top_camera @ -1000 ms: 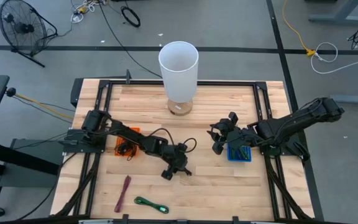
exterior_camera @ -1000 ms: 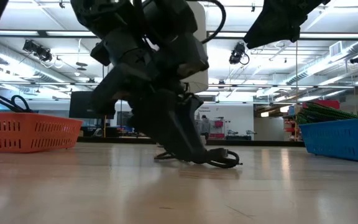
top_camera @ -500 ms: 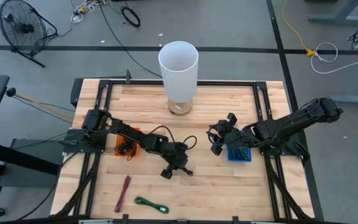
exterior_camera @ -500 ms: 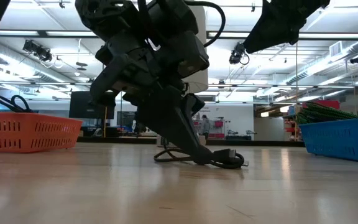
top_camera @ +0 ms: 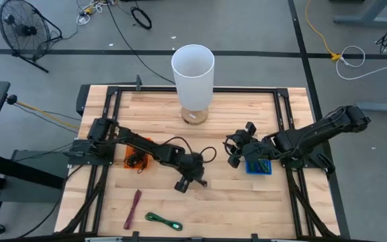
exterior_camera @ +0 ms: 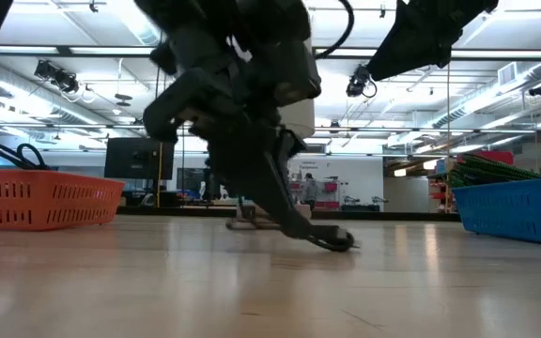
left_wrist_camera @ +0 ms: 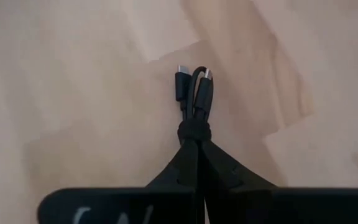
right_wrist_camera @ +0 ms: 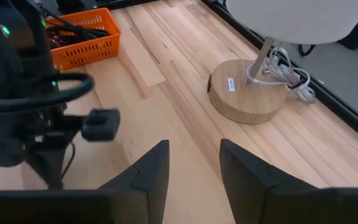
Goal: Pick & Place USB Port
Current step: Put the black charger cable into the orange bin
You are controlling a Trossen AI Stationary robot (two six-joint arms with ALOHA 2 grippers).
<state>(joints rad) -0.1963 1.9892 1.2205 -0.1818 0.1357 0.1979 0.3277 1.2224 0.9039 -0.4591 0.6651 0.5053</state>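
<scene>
In the high view the left pincer point(top_camera: 195, 180) sits just below the centre of the frame, just above the wooden surface point(top_camera: 247, 202). It is clenched on the black USB cable point(left_wrist_camera: 194, 99): in the left wrist view the two dark fingers point(left_wrist_camera: 191, 158) meet on the cable's tied bundle, and its two plug ends stick out past the fingertips, just above the wood at the middle of that frame. In the low view the same cable point(exterior_camera: 332, 241) is at the foot of the left arm, in the centre of the frame, just clear of the surface.

The right pincer point(top_camera: 235, 149) hangs right of centre in the high view, at the left edge of the blue basket point(top_camera: 259, 166), with its fingers point(right_wrist_camera: 148, 171) apart and nothing between them.

The orange basket point(top_camera: 138, 156) lies left of centre, under the left arm, with dark cables in it. A white lamp point(top_camera: 193, 70) on a round wooden base stands at the upper middle. In the lower left of the surface lie a dark red strip point(top_camera: 134, 208) and, just beside it, a green cable point(top_camera: 162, 220).
</scene>
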